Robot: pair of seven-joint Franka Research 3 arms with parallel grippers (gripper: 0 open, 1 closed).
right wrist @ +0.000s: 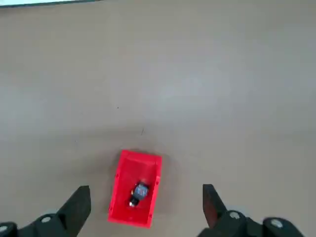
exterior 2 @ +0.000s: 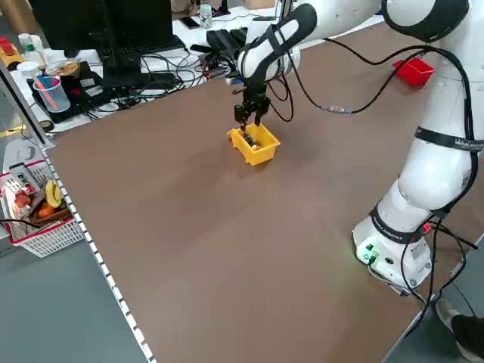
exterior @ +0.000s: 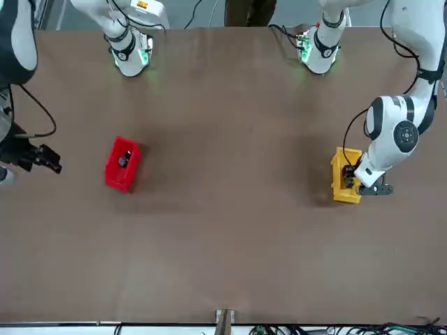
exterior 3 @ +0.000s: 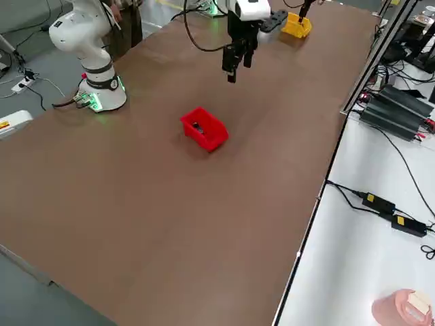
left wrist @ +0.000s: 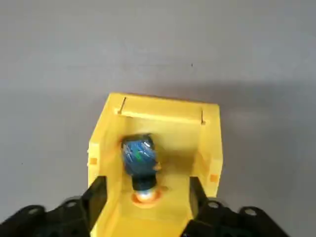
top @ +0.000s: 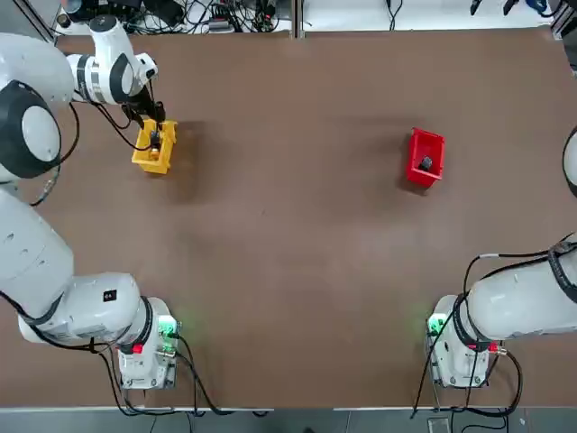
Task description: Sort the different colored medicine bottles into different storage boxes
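The sorting looks to be at its last release; the left hand [left wrist: 148,200] has its fingers spread apart over the yellow bin [left wrist: 170,107], holding nothing, and a dark bottle [left wrist: 139,160] is inside that bin between them; the other dark bottle [right wrist: 139,192] lies in the red bin [right wrist: 135,188], well apart on the surface [top: 297,271]. The right hand [right wrist: 147,200] is spread wide and empty, off to the red bin's robot-side right. The next move, I judge, is for the left hand to rise straight up, fingers kept wide so they clear the bin's walls and do not drag it; after that both arms can draw back.

As for how things point: the bottle in the red bin lies on its side, its long axis aslant to the bin's long sides, its dark neck end toward one of the bin's short ends; the one in the yellow bin has its neck toward the stretch of bin between the fingers, its long axis roughly along the bin, though whether it lies flat or is tipping as it settles is hard to tell from the blur.
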